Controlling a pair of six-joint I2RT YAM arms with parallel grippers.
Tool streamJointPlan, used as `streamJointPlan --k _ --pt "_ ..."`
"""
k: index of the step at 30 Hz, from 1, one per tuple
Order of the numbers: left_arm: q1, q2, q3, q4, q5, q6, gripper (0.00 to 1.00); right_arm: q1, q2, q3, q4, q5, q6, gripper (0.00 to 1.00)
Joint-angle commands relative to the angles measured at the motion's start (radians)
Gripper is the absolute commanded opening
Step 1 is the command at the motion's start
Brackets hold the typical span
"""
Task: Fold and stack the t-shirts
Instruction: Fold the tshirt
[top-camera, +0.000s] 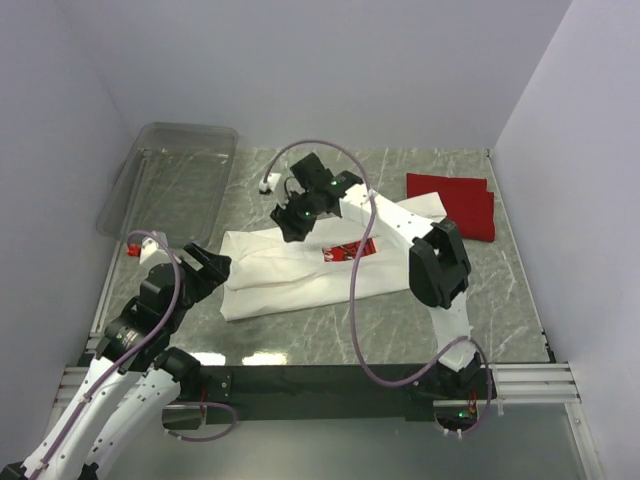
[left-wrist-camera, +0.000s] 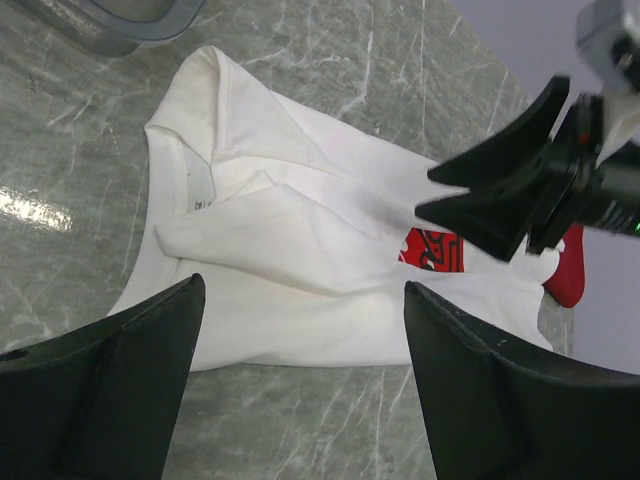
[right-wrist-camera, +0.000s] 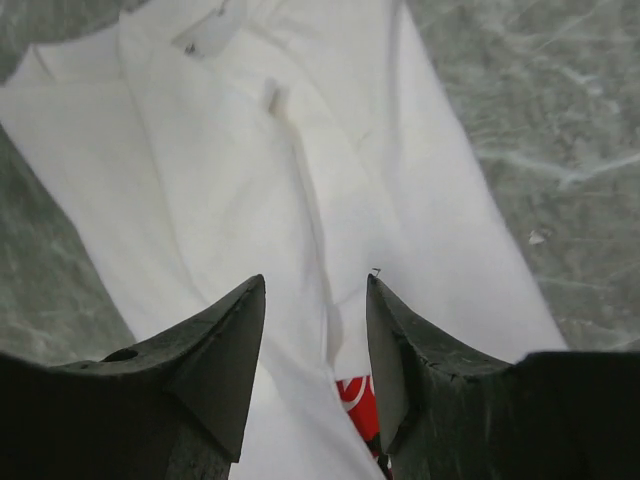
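The white t-shirt (top-camera: 300, 270) with the red chest graphic (top-camera: 350, 250) lies partly folded in the middle of the table. It also shows in the left wrist view (left-wrist-camera: 290, 250) and the right wrist view (right-wrist-camera: 250, 160). The red t-shirt (top-camera: 455, 200) lies folded at the back right. My left gripper (top-camera: 212, 266) is open and empty at the white shirt's left edge (left-wrist-camera: 300, 290). My right gripper (top-camera: 292, 228) is open and empty, hovering over the shirt's upper middle (right-wrist-camera: 315, 285); it also shows in the left wrist view (left-wrist-camera: 480, 195).
A clear plastic bin (top-camera: 170, 175) stands at the back left; its corner shows in the left wrist view (left-wrist-camera: 110, 25). The small red-and-white cable connector near the left wall is part of my left arm. The table is grey marble (top-camera: 500, 290) between white walls.
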Motion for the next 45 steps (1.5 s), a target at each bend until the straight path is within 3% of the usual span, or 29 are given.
streamJointPlan --k 1,7,19,25,33,45 --pt "0.001 -0.012 -0.006 0.024 -0.001 0.008 0.86 0.016 0.106 0.117 -0.066 -0.126 0.092 0.52" --pt "0.0 -0.009 -0.009 0.032 0.011 0.014 0.86 0.03 0.234 0.231 -0.056 -0.116 0.199 0.52" --pt "0.001 -0.006 -0.016 0.038 0.011 0.02 0.86 0.073 0.307 0.249 -0.04 -0.096 0.239 0.51" --pt "0.001 -0.004 -0.017 0.042 0.016 0.022 0.86 0.075 0.309 0.259 -0.041 -0.096 0.239 0.36" --pt "0.0 -0.006 -0.016 0.041 0.016 0.022 0.86 0.073 0.294 0.274 -0.052 -0.085 0.224 0.0" --pt "0.0 -0.007 -0.013 0.039 0.016 0.023 0.86 0.035 0.127 0.164 0.016 -0.022 0.21 0.0"
